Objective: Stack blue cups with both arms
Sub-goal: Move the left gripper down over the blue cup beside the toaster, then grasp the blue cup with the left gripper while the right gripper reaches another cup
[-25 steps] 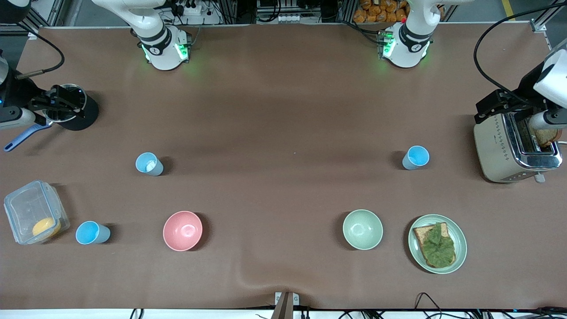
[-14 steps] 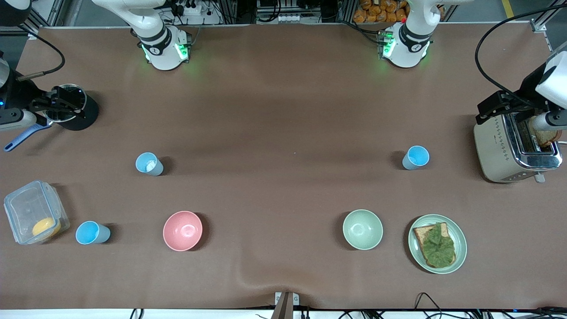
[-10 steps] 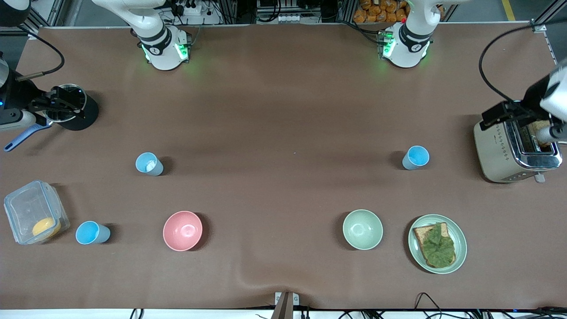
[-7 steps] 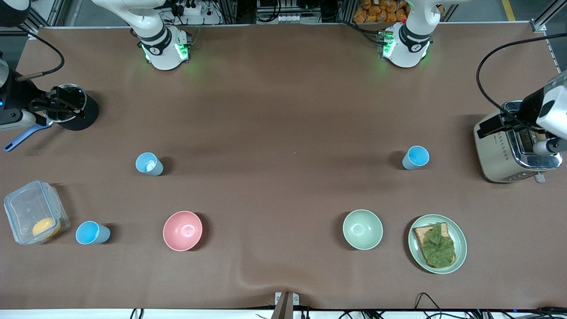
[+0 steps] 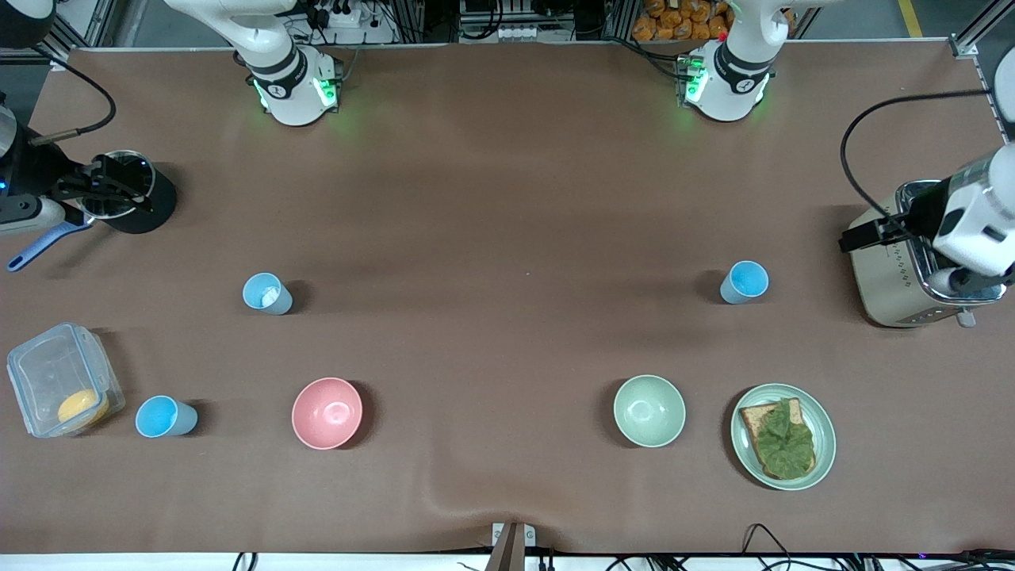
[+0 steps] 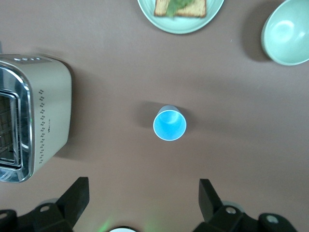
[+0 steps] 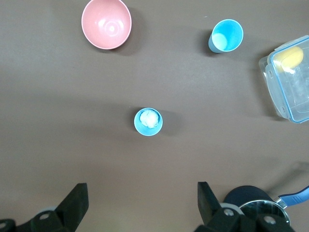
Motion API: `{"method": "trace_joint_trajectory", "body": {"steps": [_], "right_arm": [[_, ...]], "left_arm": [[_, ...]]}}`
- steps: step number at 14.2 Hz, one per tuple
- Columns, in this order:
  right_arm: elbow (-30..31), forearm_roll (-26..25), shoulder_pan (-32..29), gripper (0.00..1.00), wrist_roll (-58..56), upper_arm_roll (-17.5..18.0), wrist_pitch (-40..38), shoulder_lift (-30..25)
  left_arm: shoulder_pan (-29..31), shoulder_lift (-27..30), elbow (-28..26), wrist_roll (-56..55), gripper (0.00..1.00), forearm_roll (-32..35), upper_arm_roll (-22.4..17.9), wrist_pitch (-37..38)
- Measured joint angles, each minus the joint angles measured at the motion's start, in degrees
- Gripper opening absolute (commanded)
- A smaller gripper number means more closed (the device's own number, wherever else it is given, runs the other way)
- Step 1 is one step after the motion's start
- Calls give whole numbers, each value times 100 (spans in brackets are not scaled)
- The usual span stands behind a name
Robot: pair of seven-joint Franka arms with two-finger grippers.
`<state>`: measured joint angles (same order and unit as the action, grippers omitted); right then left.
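Three light-blue cups stand upright and apart on the brown table. One cup [image 5: 744,282] is beside the toaster and shows in the left wrist view [image 6: 169,125]. A second cup [image 5: 267,293] holds something white and shows in the right wrist view [image 7: 148,121]. The third cup [image 5: 165,417] stands by the clear container and also shows in the right wrist view [image 7: 227,35]. My left gripper [image 5: 868,235] hangs open and empty over the toaster's edge; its own view [image 6: 143,195] shows it wide open. My right gripper [image 5: 107,186] is open and empty over the black pot, as its wrist view [image 7: 142,203] shows.
A toaster [image 5: 912,274] stands at the left arm's end. A plate [image 5: 825,452] with toast and lettuce and a pale green bowl [image 5: 649,410] lie nearer the front camera. A pink bowl [image 5: 327,412], a clear container [image 5: 62,388] and a black pot [image 5: 151,210] are toward the right arm's end.
My left arm's hand has shifted over the toaster and now covers the slice in its slot. The right arm and all cups have not moved.
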<state>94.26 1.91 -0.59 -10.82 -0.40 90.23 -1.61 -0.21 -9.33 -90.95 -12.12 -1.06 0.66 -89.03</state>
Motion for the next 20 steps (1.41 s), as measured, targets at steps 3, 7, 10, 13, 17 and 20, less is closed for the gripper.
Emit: {"method": "trace_joint_trajectory", "body": {"steps": [3, 7, 10, 13, 17, 20], "right_arm": [[0, 0, 0, 100, 0, 1, 0, 0], [0, 0, 0, 100, 0, 1, 0, 1], [0, 0, 0, 100, 0, 2, -1, 1], [0, 0, 0, 100, 0, 3, -5, 1], [0, 0, 0, 100, 0, 4, -11, 2], [0, 0, 0, 100, 0, 14, -17, 2]], "left_arm": [[1, -253, -196, 59, 100, 0, 3, -119], [-3, -317, -1036, 84, 100, 0, 13, -959], [-5, -340, -1623, 84, 100, 0, 23, -1606], [-36, -488, -1844, 87, 100, 0, 38, -1917], [-63, -788, -1868, 88, 100, 0, 54, -2066], [-64, -971, -1872, 94, 100, 23, 63, -2105]]}}
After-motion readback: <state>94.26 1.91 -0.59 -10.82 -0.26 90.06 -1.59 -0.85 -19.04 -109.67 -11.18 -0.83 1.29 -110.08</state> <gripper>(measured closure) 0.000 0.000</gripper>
